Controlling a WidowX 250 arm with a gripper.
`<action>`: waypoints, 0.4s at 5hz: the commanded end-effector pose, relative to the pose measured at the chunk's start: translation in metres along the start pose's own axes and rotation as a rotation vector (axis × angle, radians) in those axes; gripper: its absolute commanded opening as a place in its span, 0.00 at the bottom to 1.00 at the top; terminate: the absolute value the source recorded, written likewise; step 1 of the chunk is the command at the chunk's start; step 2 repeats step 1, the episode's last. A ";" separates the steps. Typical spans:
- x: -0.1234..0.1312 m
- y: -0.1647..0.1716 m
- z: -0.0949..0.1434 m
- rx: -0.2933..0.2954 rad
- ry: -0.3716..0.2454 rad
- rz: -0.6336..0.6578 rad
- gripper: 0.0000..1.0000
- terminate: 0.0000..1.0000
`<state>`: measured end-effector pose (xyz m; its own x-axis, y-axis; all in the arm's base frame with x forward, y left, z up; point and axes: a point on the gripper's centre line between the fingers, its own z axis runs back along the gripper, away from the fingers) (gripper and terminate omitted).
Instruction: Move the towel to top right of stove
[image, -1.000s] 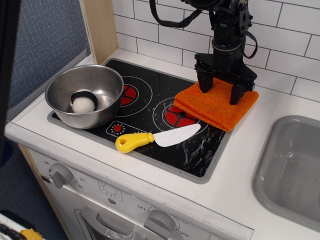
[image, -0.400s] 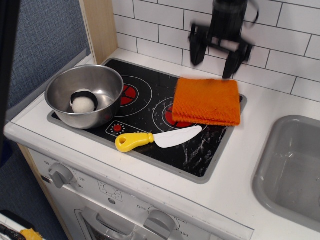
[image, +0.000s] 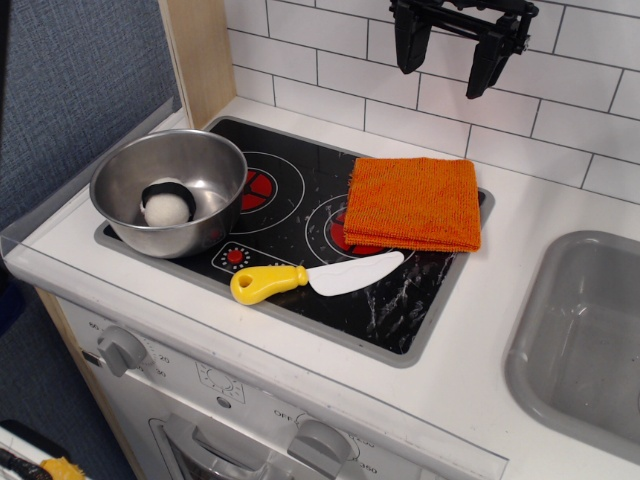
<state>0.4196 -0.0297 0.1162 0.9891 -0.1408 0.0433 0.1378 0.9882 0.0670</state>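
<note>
The orange towel (image: 414, 203) lies flat and folded on the back right corner of the black stove (image: 300, 235), covering most of the right rear burner. My gripper (image: 447, 62) hangs open and empty high above it, near the tiled wall, well clear of the towel.
A steel bowl (image: 168, 191) holding a white and black object (image: 167, 204) sits on the stove's left side. A yellow-handled white knife (image: 312, 277) lies at the stove's front. A grey sink basin (image: 585, 340) is to the right. White tile wall behind.
My gripper let go of the towel and rose straight up toward the wall. The towel settled flat and squared on the stove's back right corner.
</note>
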 end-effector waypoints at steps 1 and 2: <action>0.001 0.001 0.035 0.005 -0.093 0.002 1.00 1.00; 0.001 0.001 0.035 0.005 -0.093 0.002 1.00 1.00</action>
